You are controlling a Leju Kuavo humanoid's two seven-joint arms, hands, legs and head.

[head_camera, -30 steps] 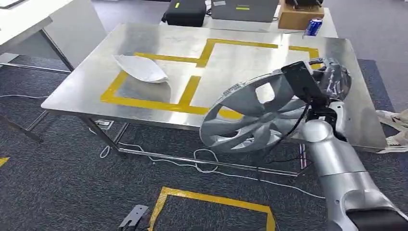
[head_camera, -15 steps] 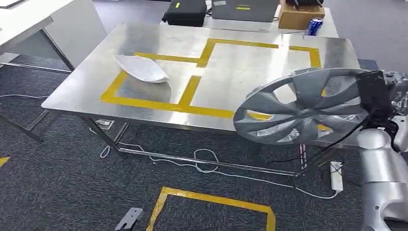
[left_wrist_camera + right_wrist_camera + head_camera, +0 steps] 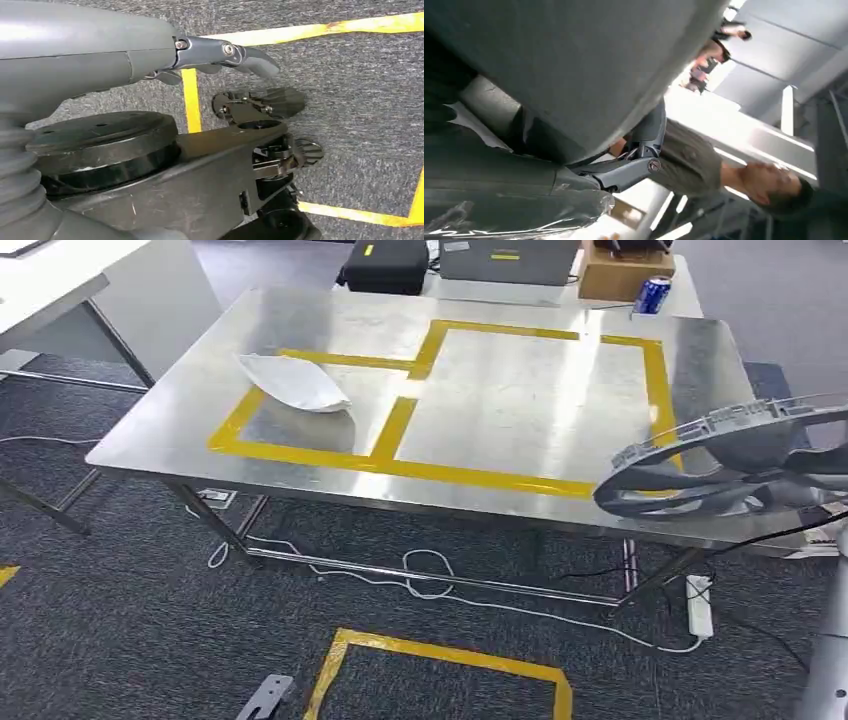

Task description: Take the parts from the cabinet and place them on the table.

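Observation:
A silver spoked wheel cover (image 3: pixel 730 455) hangs almost flat over the front right corner of the steel table (image 3: pixel 500 390), running off the head view's right edge. In the right wrist view my right hand (image 3: pixel 619 172) grips the wheel cover (image 3: pixel 574 65), whose grey underside lies close over the dark fingers (image 3: pixel 646 132). A white curved part (image 3: pixel 292 382) lies on the table's left side, across the back left corner of the yellow tape outline. My left hand (image 3: pixel 220 52) hangs above the carpet, fingers stretched out and holding nothing.
Along the table's far edge stand a black case (image 3: pixel 385 265), a cardboard box (image 3: pixel 620 275) and a blue can (image 3: pixel 651 295). Cables (image 3: pixel 430 580) and a power strip (image 3: pixel 698 602) lie under the table. A yellow taped square (image 3: pixel 440 665) marks the floor. A person (image 3: pixel 689 165) stands beyond my right hand.
The wheel cover has swung right from the table's front edge to its right corner and tipped from slanted to nearly flat. My right arm has mostly gone out of the head view with it.

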